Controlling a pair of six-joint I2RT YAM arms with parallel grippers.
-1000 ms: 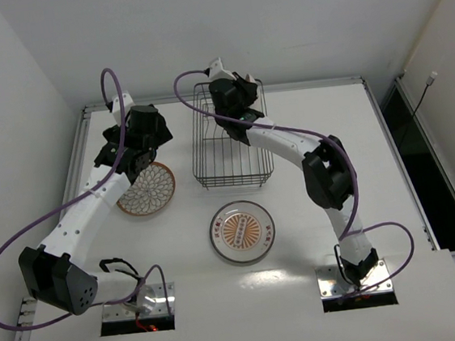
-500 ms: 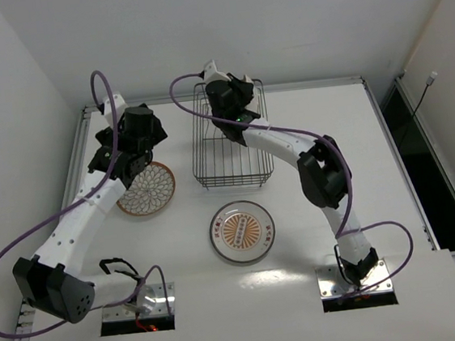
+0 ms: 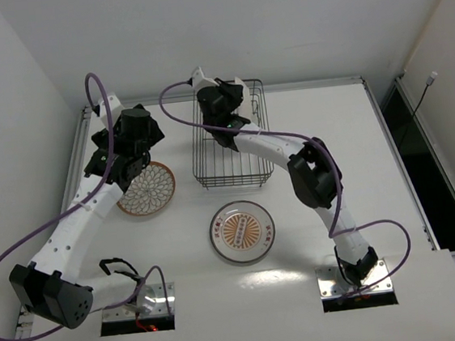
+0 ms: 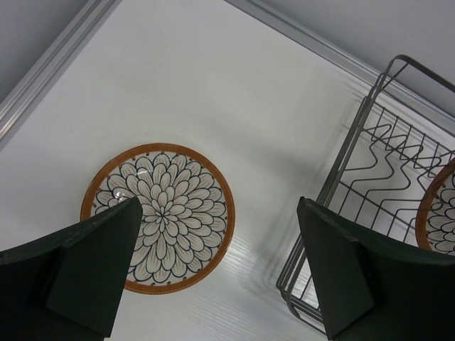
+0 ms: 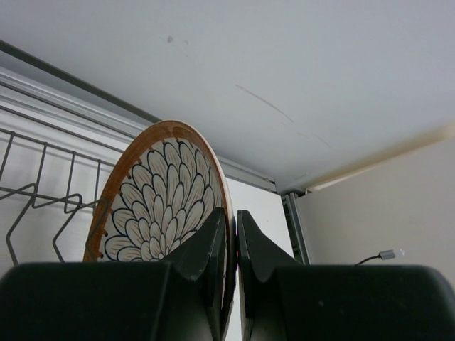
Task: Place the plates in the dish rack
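One brown-rimmed floral plate point(image 3: 146, 189) lies flat on the table at the left, also in the left wrist view point(image 4: 160, 217). My left gripper point(image 3: 121, 160) hovers above its far edge, open and empty point(image 4: 219, 207). The black wire dish rack point(image 3: 231, 166) stands at the far middle, its near corner in the left wrist view point(image 4: 355, 213). My right gripper point(image 3: 225, 110) is over the rack's far end, shut point(image 5: 235, 222) on the rim of the second brown-rimmed plate point(image 5: 160, 202), held upright on edge among the rack wires point(image 5: 43, 186). The pale-rimmed plate with orange centre point(image 3: 242, 231) lies flat in front of the rack.
The table's metal edge rail point(image 3: 84, 124) and the white walls run close behind and left of both grippers. The right arm's links point(image 3: 317, 173) arch over the table to the right of the rack. Purple cables loop above both arms.
My right gripper has shifted left along the rack's far end with the plate in it. My left gripper has moved slightly up and left above the flat plate.
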